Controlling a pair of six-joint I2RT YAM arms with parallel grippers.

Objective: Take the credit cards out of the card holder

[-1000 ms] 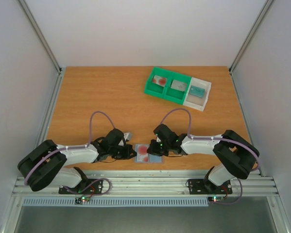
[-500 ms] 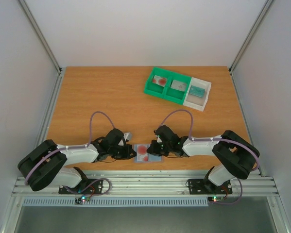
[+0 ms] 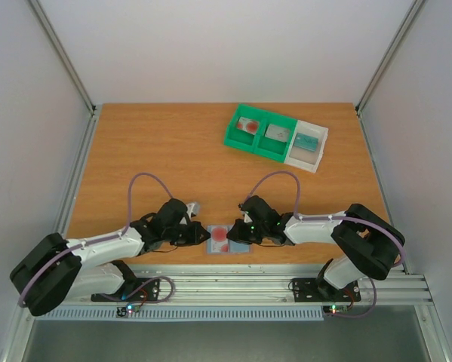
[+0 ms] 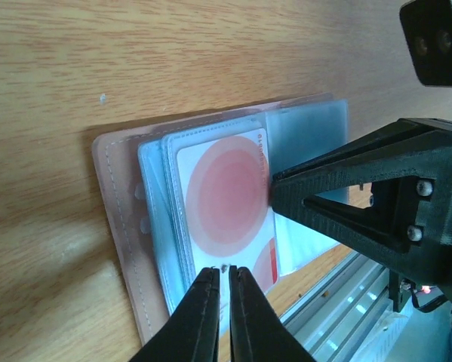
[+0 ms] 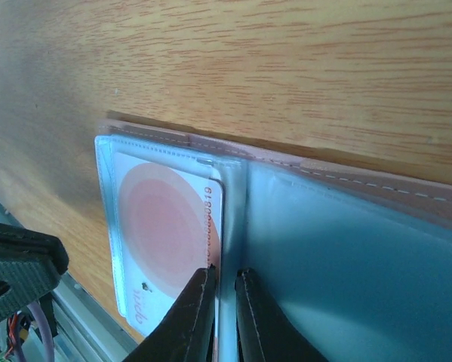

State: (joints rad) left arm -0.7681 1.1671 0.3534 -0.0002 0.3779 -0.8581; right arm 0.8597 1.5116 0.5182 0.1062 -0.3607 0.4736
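Judging the red-blotched card (image 4: 226,196) lay in the card holder (image 4: 116,226) on the tabletop (image 3: 173,151), we wanted the left fingers (image 4: 219,275), almost closed at its rim, grip unclear, pulling flat while the right fingers (image 5: 210,277), almost closed, pinned the crease.

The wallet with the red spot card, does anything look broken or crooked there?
No, nothing stands out. The card holder lies open and flat on the table, and the red-blotch card sits straight inside it. The left pincer and right pincer are close at its edges.
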